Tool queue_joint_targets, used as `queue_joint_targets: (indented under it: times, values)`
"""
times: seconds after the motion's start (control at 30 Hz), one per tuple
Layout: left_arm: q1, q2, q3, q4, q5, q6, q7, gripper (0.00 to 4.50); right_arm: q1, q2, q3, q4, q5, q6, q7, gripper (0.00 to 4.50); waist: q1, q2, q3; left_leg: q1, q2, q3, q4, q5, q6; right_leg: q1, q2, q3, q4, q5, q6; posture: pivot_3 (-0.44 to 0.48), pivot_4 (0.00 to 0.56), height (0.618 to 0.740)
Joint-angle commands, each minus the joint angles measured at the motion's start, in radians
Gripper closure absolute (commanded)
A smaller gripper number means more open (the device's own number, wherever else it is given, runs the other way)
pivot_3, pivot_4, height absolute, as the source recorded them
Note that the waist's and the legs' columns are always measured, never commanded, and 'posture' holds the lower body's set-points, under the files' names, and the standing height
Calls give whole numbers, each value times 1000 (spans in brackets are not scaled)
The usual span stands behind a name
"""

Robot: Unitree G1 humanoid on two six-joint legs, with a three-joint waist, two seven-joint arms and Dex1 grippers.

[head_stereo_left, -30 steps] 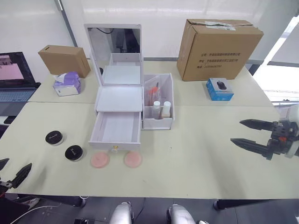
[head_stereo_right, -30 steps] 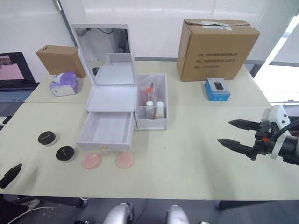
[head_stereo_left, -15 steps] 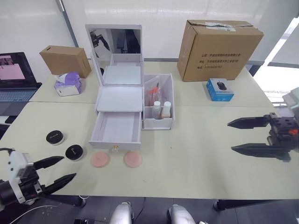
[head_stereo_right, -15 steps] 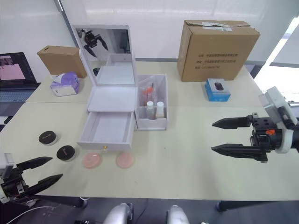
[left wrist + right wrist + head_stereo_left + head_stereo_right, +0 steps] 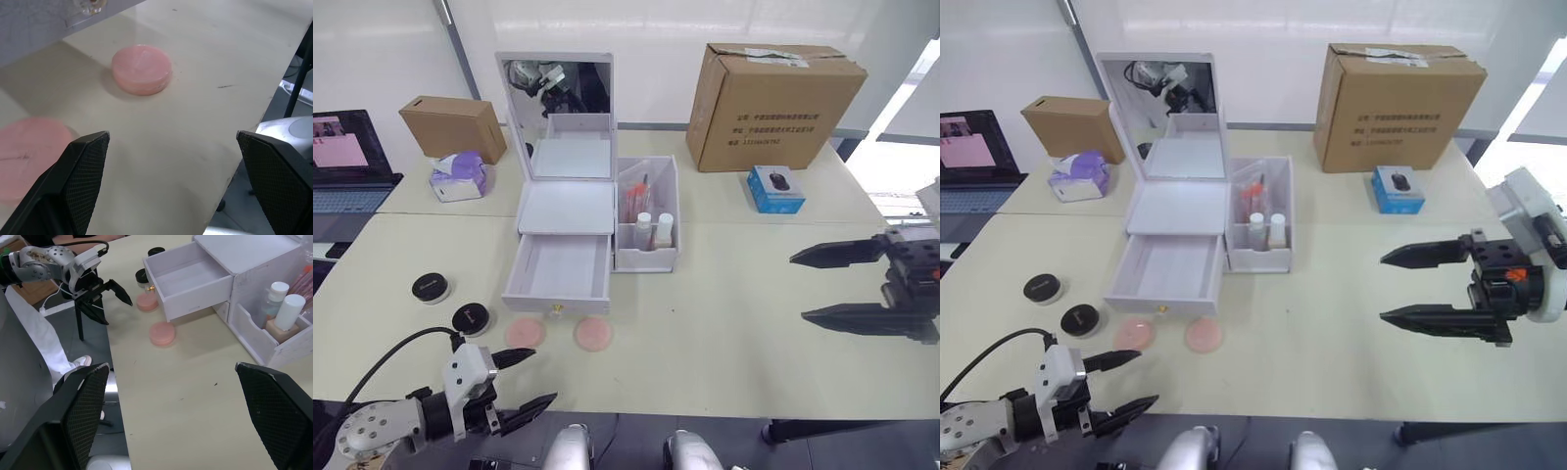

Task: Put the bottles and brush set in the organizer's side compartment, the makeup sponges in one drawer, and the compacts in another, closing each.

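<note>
Left wrist view shows us two sponges (image 5: 142, 69) close beyond our wide-open, empty left hand (image 5: 522, 380); right hand (image 5: 1408, 287), at 3 o'clock, gapes empty.

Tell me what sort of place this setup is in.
Probably an office or lab workspace, not a home: plain pale tables pushed together, brown cardboard boxes, an open laptop at the edge, and a boxed computer mouse near the white organizer.
</note>
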Motion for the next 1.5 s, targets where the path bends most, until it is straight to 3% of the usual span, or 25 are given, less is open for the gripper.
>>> queue_joint_targets:
  times: [0.03,0.27,0.33,0.6,1.1,1.5]
  values:
    - [-50,-52,-88,-37,19,16,69,32,8,-27,-83,-54,50,65,-24,0,7,1,-1,0,-1,0,1,0,0,0,-1,0,0,0,0,0,150,740]
    - [-176,-137,-255,2,131,28,185,32,-28,-61,-86,-66,99,118,-64,0,13,1,-1,-2,-1,0,2,0,0,1,0,0,0,0,1,0,150,740]
    - [-196,-157,-293,16,152,36,210,32,-40,-76,-81,-62,109,132,-67,0,13,2,-2,-1,-1,0,2,4,8,1,0,1,0,0,1,0,150,740]
    - [-224,-185,-366,119,206,22,249,32,-83,-127,-75,-51,147,174,-80,0,14,6,-4,-1,-1,0,3,5,8,2,-1,1,0,-1,2,0,150,740]
    - [-286,-292,-374,112,245,5,390,32,-79,-135,-78,-41,120,185,-58,0,14,7,-5,-1,-2,0,3,5,9,3,-1,1,1,-1,3,0,150,740]
    - [-200,-246,-335,43,248,-11,376,32,-114,-119,14,-29,110,127,-60,0,12,7,-5,-1,-2,0,3,5,9,2,-1,2,2,-1,3,0,150,740]
